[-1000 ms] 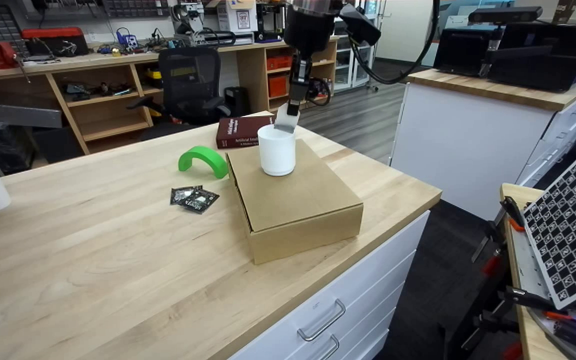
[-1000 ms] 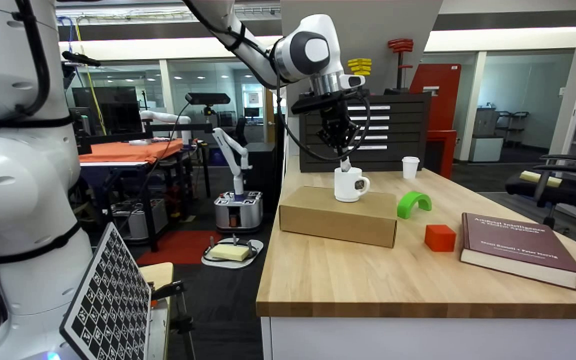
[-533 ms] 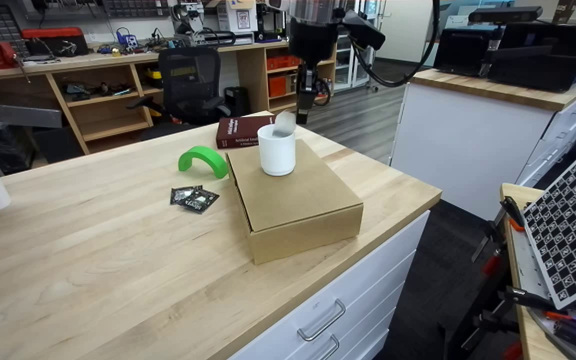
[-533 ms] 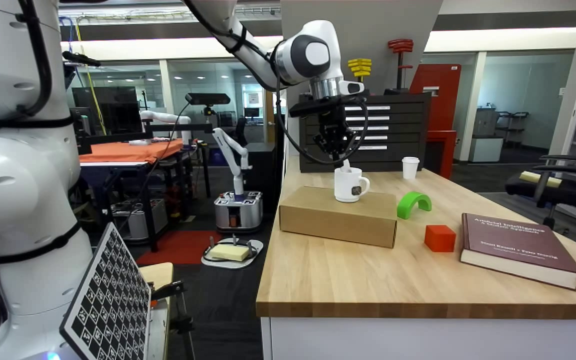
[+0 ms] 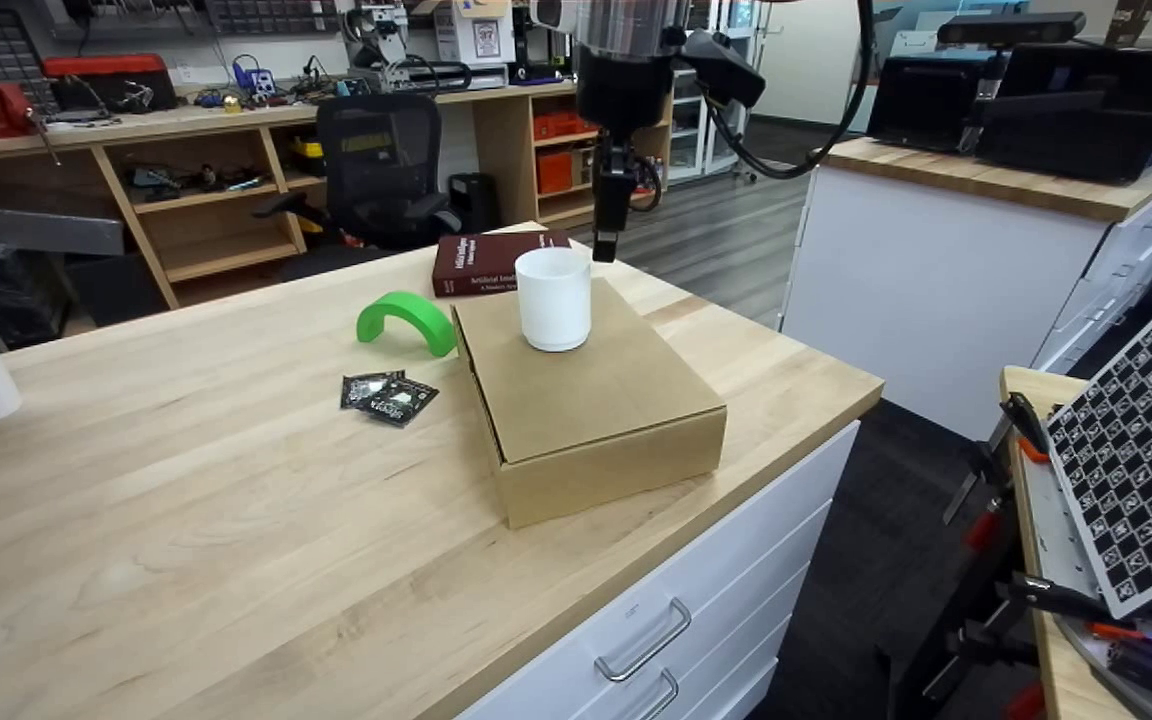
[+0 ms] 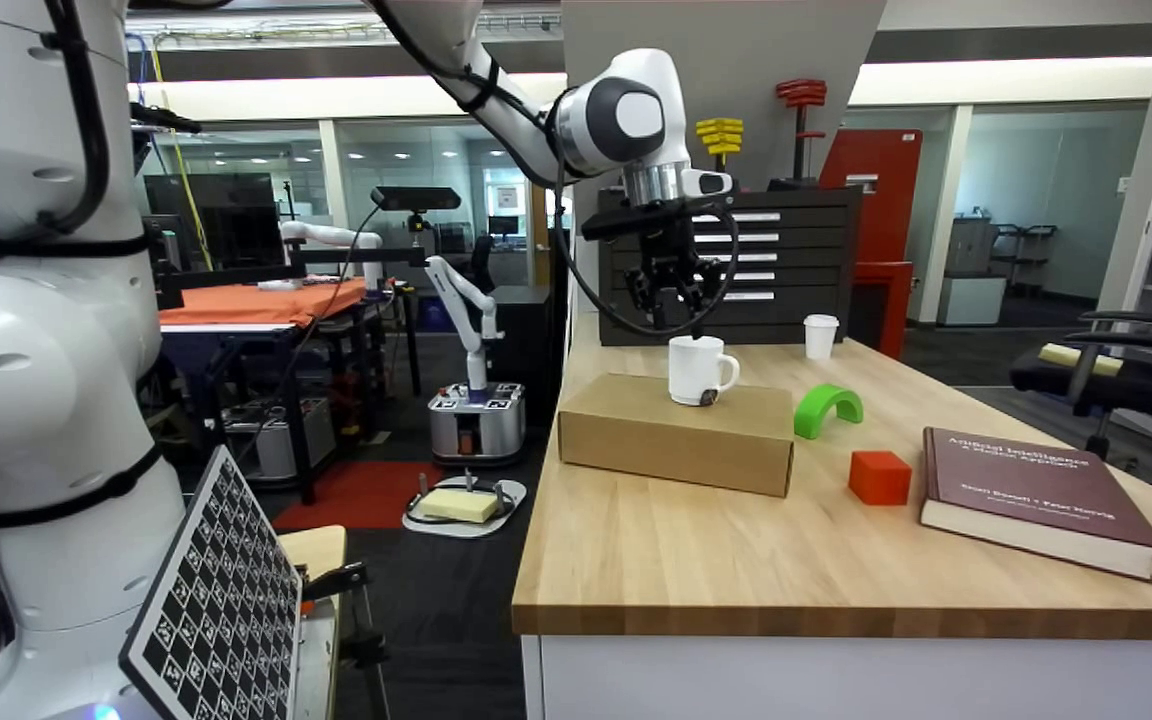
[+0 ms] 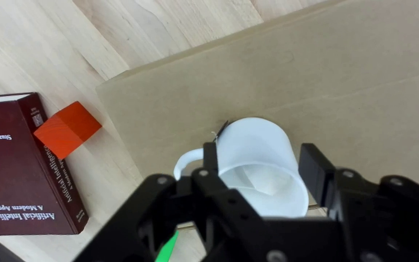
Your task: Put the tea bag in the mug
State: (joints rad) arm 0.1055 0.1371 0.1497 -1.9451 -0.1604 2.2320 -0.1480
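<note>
Tea bag [image 7: 267,178], earlier poking above the mug [image 7: 255,142], is now lying inside it; tool [image 7: 260,156] is hanging empty, jaws apart. It should be rising straight up, touching neither mug nor tag [image 6: 708,397].

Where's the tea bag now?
In the wrist view, right of and below centre, the tea bag lies inside the white mug on the cardboard box; in an exterior view, its dark tag shows outside, by the mug's base.
</note>
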